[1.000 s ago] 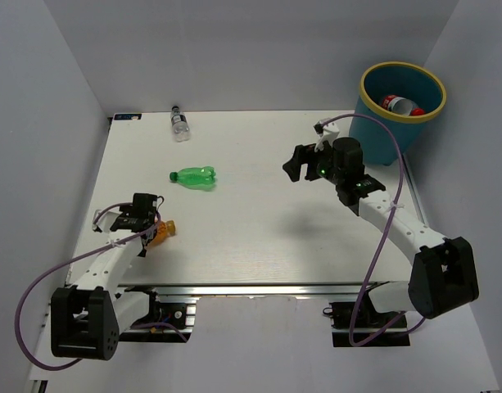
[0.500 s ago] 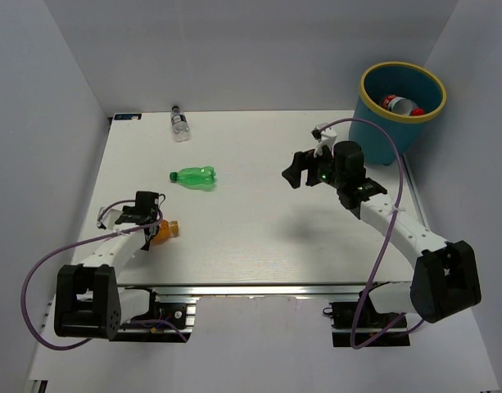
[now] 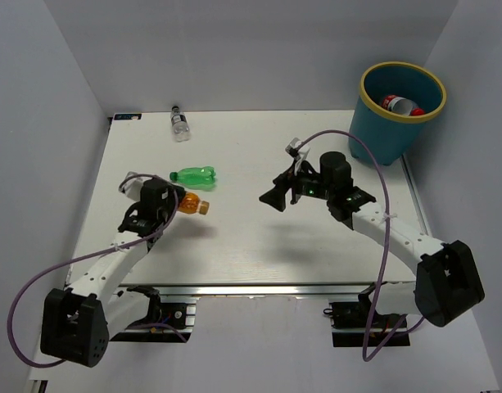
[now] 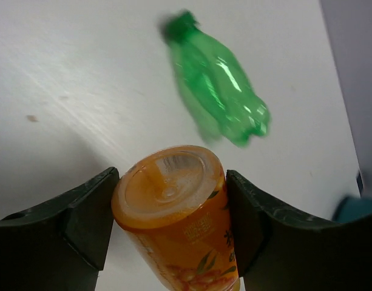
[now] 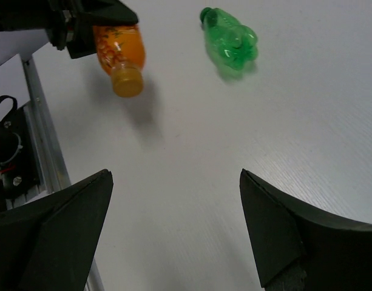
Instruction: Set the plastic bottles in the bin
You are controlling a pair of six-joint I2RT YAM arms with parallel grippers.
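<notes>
My left gripper (image 3: 175, 201) (image 4: 172, 200) is shut on an orange bottle (image 3: 190, 205) (image 4: 179, 224) (image 5: 118, 53), which hangs above the table with its cap pointing right. A green bottle (image 3: 193, 175) (image 4: 217, 100) (image 5: 230, 37) lies on its side just beyond it. Near the back edge lies a clear dark-capped bottle (image 3: 179, 124). The teal bin (image 3: 388, 127) with a yellow rim stands at the back right and holds a clear red-capped bottle (image 3: 403, 105). My right gripper (image 3: 281, 193) (image 5: 176, 182) hovers open over the table's middle with nothing between its fingers.
White walls close in the table on the left, back and right. An aluminium rail (image 3: 259, 288) runs along the near edge between the two arm bases.
My left gripper closed on the orange bottle, lifted it and carried it up and to the right toward the green one. My right gripper moved left toward the middle, still open.
</notes>
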